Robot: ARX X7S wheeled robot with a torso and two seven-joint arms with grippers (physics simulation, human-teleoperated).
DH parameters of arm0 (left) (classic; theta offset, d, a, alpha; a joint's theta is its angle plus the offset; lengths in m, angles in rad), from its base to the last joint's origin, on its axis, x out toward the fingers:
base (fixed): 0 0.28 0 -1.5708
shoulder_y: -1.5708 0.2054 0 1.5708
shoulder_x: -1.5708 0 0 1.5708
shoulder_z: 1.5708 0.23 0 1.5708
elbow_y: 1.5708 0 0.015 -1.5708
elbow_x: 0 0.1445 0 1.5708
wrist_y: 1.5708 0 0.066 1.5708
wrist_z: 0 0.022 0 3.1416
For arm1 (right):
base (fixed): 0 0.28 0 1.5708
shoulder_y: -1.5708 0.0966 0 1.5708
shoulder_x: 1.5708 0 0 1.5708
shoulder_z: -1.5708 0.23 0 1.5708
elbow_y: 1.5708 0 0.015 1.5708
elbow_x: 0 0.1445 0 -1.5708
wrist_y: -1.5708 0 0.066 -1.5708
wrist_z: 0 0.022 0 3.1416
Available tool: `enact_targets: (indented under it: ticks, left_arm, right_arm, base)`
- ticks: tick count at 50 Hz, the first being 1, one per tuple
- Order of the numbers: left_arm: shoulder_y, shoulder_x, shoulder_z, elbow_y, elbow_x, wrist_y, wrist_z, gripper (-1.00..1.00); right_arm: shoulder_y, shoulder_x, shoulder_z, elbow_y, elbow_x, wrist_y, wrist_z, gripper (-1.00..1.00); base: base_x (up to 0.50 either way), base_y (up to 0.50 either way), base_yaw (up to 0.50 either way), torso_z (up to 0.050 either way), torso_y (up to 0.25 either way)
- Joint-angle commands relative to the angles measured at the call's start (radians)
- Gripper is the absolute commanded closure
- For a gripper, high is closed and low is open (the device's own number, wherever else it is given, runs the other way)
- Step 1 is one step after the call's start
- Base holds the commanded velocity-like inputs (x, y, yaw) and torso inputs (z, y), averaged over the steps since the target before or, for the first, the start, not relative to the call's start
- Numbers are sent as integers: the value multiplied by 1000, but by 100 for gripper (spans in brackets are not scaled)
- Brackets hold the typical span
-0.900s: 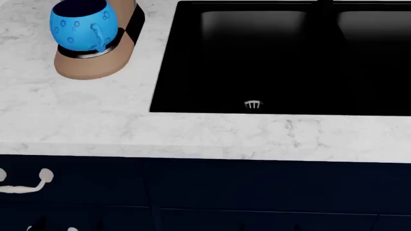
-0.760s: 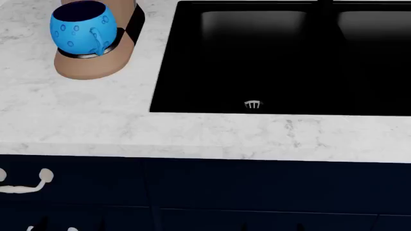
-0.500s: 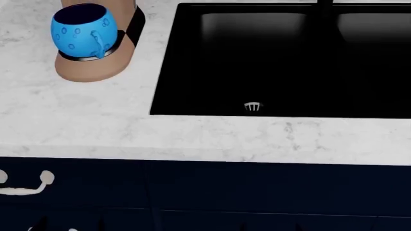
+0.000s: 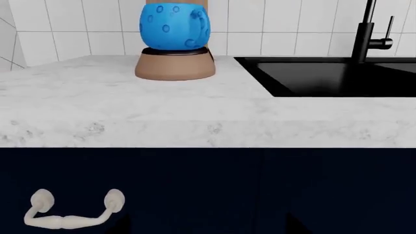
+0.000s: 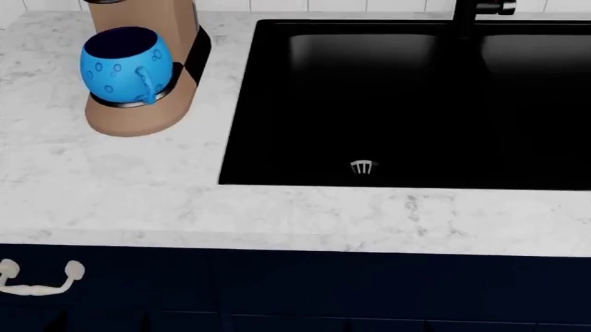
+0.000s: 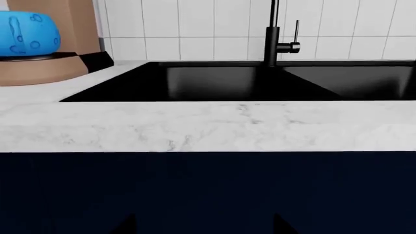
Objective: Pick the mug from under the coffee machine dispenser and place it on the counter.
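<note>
While no writing shows, mug (image 5: 124, 63) sits on coffee machine dispenser (image 5: 148, 111).

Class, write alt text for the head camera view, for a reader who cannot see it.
A bright blue spotted mug sits on the drip tray of a tan coffee machine at the far left of a white marbled counter. A black sink basin fills the right side, above navy cabinet fronts; no gripper shows.
</note>
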Motion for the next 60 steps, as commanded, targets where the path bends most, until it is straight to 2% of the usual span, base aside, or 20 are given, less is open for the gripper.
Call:
enact_targets:
  ticks: [1,10,15,18,20,24,25,27,29,37,44,50,53,54,56,57,60]
  left_arm:
    - [-3,-13,15,-2,-16,1,-14,-100]
    - [-6,-19,21,-2,-21,-3,-41,-100]
    - [-12,-20,14,1,-45,-27,-53,-100]
    - [-31,-22,31,-18,-7,-80,-88,-100]
    - [-19,-24,24,-11,-39,-27,-65,-100]
    - [-10,-31,29,4,-50,-24,-61,-100]
    - [-7,-33,2,49,-138,-93,-36,-100]
    - [-2,-46,-5,111,-129,-160,-72,-100]
    - [-10,-63,-24,221,-157,-314,-114,-100]
    - [-60,-115,1,504,-161,-600,-181,-100]
    - [-148,-148,-8,731,-217,-868,-224,-100]
    - [-278,-136,-55,943,-309,-1153,-265,-100]
    - [-367,-109,-122,1031,-366,-1317,-281,-100]
    - [-398,-110,-147,1050,-410,-1363,-305,-100]
    - [-454,-163,-210,1051,-661,-1395,-466,-100]
    - [-494,-197,-245,1051,-811,-1416,-583,-100]
    - [-595,-188,-407,1034,-1220,-1530,-813,-100]
  right_arm:
    - [3,13,-18,5,9,-2,17,-100]
    - [3,24,-31,-2,18,5,31,-100]
    - [2,28,-36,1,26,-4,36,-100]
    - [4,31,-38,9,30,-12,38,-100]
    - [3,33,-40,4,31,-11,41,-100]
    - [7,33,-39,5,31,-6,58,-100]
    - [4,35,-40,-13,31,7,63,-100]
    - [-8,42,-41,-60,43,42,63,-100]
    - [-12,53,-34,-148,62,137,75,-100]
    - [5,102,1,-471,151,420,103,-100]
    - [89,132,54,-681,230,659,154,-100]
    - [200,146,116,-879,334,893,205,-100]
    - [275,143,167,-948,411,1033,232,-100]
    - [293,142,185,-961,433,1070,238,-100]
    - [327,141,215,-997,471,1139,253,-100]
    - [353,136,243,-1022,504,1188,263,-100]
    - [432,142,323,-1056,658,1315,332,-100]
  base:
    - [0,0,0,50,0]
    - [0,0,0,50,0]
    - [0,0,0,1,0]
    - [0,0,0,0,0]
    - [0,0,0,0,0]
    - [0,0,0,0,0]
    - [0,0,0,0,0]
    - [0,0,0,0,0]
    - [0,0,0,0,0]
    - [0,0,0,0,0]
    - [0,0,0,0,0]
    - [0,0,0,0,0]
    - [0,0,0,0,0]
    - [0,0,0,0,0]
    - [0,0,0,0,0]
    - [0,0,0,0,0]
    - [0,0,0,0,0]
